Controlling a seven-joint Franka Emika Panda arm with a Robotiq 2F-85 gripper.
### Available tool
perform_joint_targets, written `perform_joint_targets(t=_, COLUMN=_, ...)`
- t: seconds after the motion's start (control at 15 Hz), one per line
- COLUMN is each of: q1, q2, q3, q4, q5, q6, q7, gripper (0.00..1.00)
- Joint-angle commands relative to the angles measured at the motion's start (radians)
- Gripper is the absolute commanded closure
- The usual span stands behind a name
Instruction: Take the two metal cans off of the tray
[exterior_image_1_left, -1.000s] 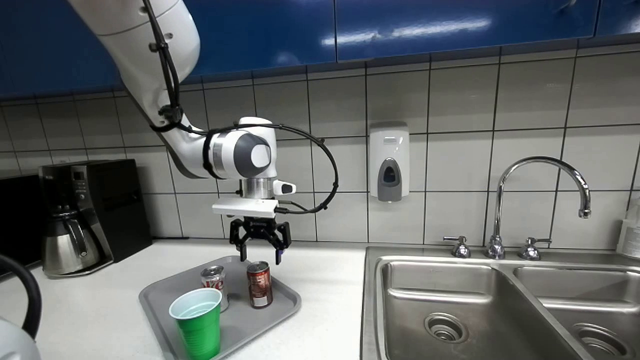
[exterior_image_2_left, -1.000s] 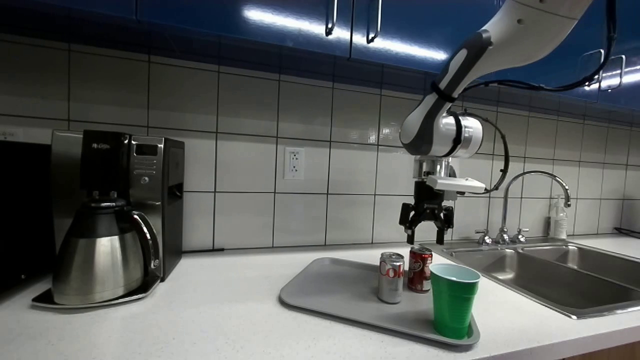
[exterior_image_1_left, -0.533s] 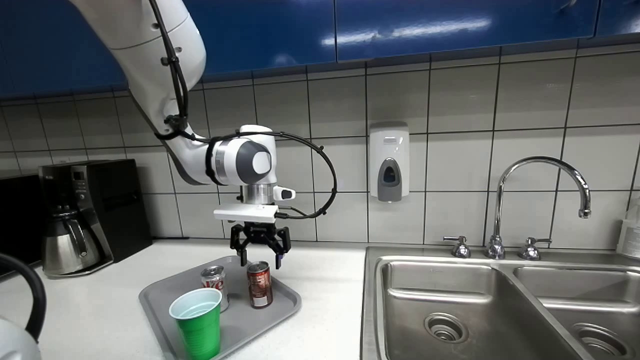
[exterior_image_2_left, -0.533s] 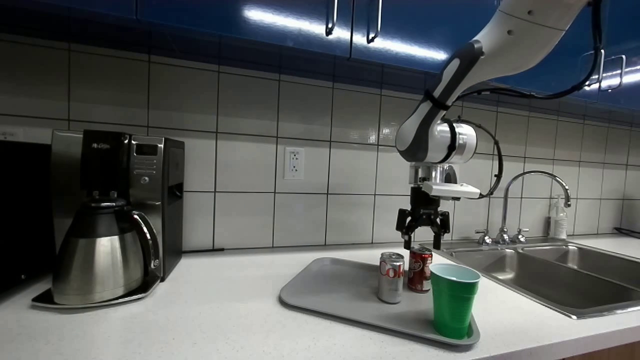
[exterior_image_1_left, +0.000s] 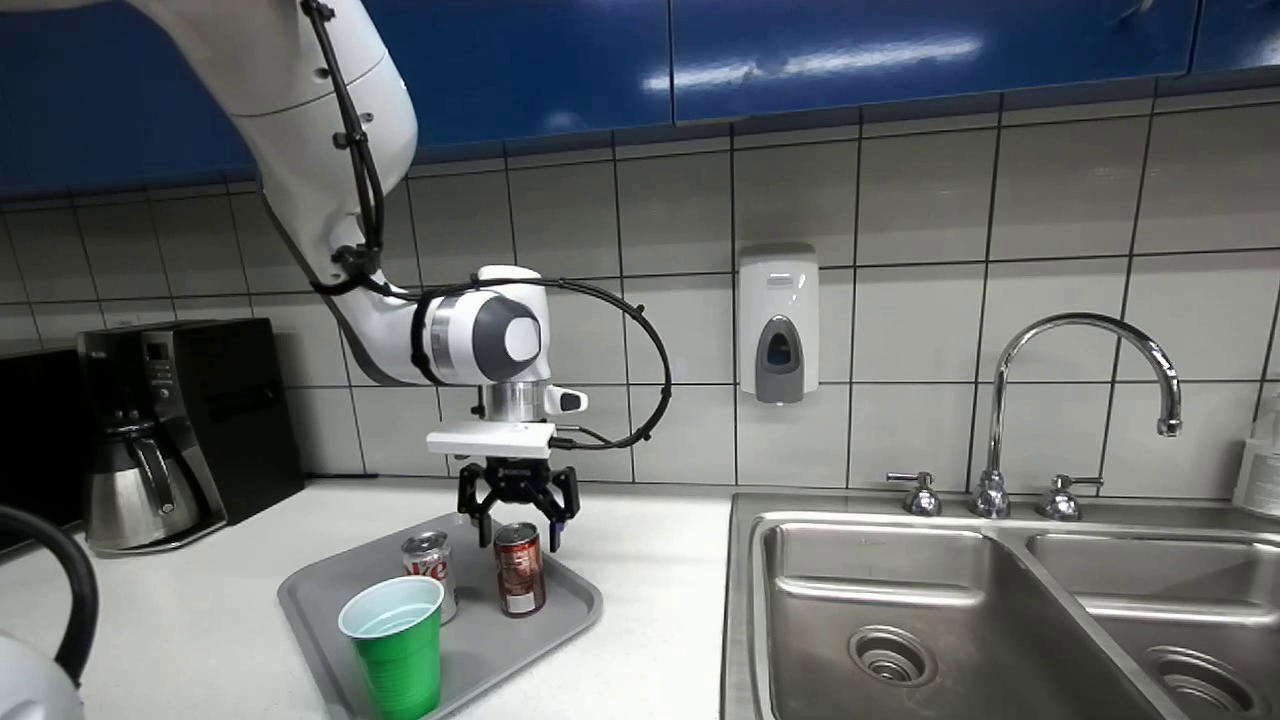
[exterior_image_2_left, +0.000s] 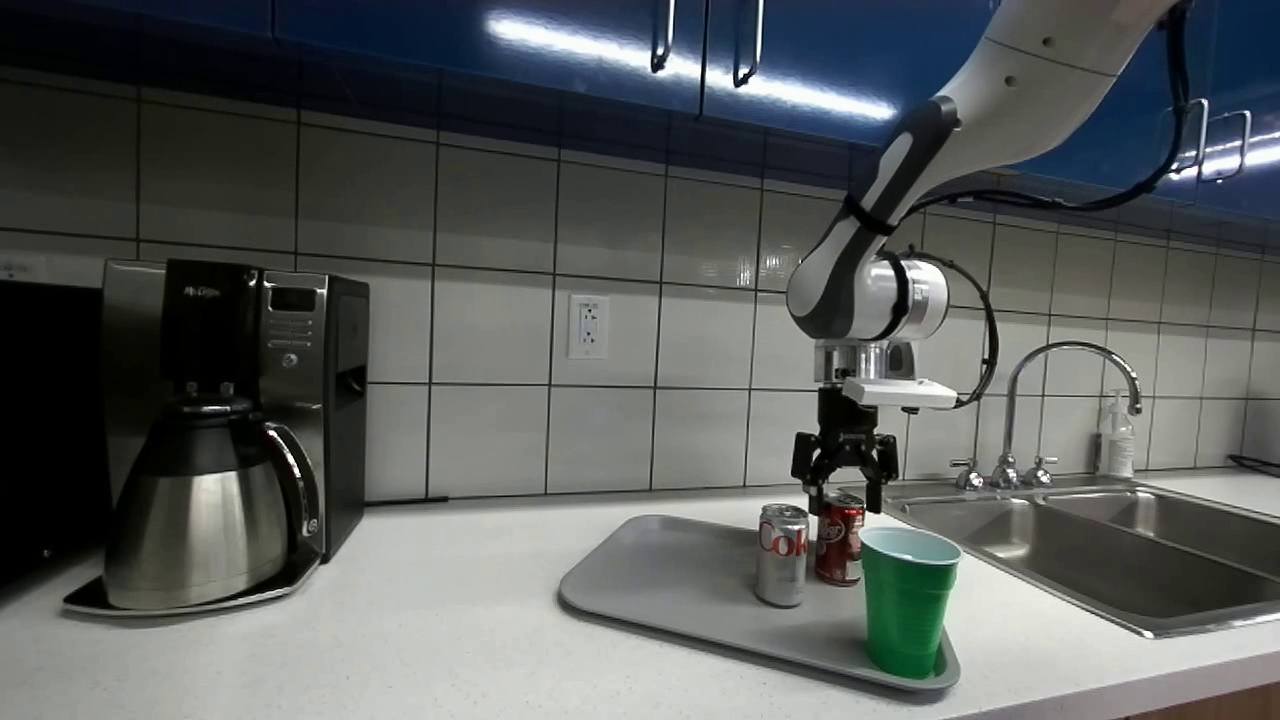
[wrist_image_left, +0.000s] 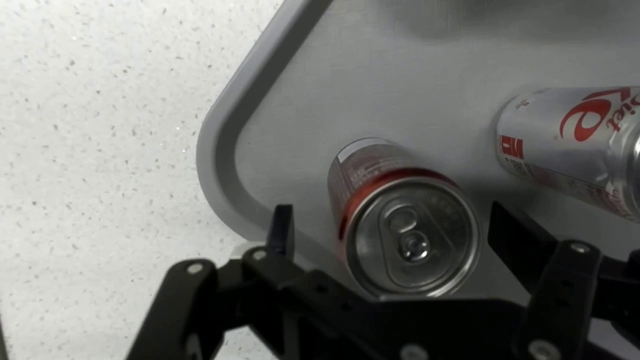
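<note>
The dark red can (exterior_image_1_left: 520, 580) stands upright on the grey tray (exterior_image_1_left: 500, 655), and shows in both exterior views (exterior_image_2_left: 838, 550). The silver can (exterior_image_2_left: 781, 565) stands upright beside it, also on the tray (exterior_image_2_left: 660, 590). My gripper (exterior_image_1_left: 520, 538) is open, pointing straight down, with its fingertips about level with the red can's top. In the wrist view the gripper (wrist_image_left: 391, 225) has one finger on each side of the red can's lid (wrist_image_left: 413, 245), with a gap on both sides. The silver can (wrist_image_left: 560, 140) lies beyond the right finger.
A green cup (exterior_image_2_left: 908, 610) stands on the tray near its corner, close to both cans. The steel sink (exterior_image_1_left: 890, 600) with its faucet (exterior_image_1_left: 1085, 322) is to one side. A coffee maker (exterior_image_2_left: 230, 440) stands on the counter. A tiled wall (exterior_image_2_left: 490, 430) is behind.
My gripper has moved down from above the red can until its fingertips are around the can's top. The cans, cup and tray have not moved.
</note>
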Motion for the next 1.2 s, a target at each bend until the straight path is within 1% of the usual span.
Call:
perform_joint_targets(t=0.0, q1=0.003, q2=0.025, q3=0.013, q4=0.012, q5=-0.035, q6=0.02, q7=0.034, gripper=0.0)
perform_joint_targets(t=0.33, q1=0.007, q2=0.024, q3=0.02, q4=0.011, q5=-0.036, q6=0.029, q7=0.022, gripper=0.0)
perform_joint_targets(t=0.4, q1=0.007, q2=0.023, q3=0.021, q4=0.011, q5=-0.036, q6=0.03, q7=0.021, gripper=0.22)
perform_joint_targets(t=0.47, q1=0.006, q2=0.022, q3=0.023, q4=0.011, q5=-0.035, q6=0.031, q7=0.018, gripper=0.26)
perform_joint_targets(t=0.73, q1=0.004, q2=0.019, q3=0.024, q4=0.008, q5=-0.035, q6=0.033, q7=0.015, gripper=0.58)
perform_joint_targets(t=0.8, q1=0.004, q2=0.017, q3=0.024, q4=0.008, q5=-0.034, q6=0.032, q7=0.014, gripper=0.62)
perform_joint_targets(t=0.93, q1=0.002, q2=0.006, q3=0.025, q4=0.006, q5=-0.033, q6=0.021, q7=0.007, gripper=0.62)
perform_joint_targets(t=1.13, q1=-0.003, q2=-0.038, q3=0.023, q4=0.003, q5=-0.034, q6=-0.027, q7=-0.009, gripper=0.62)
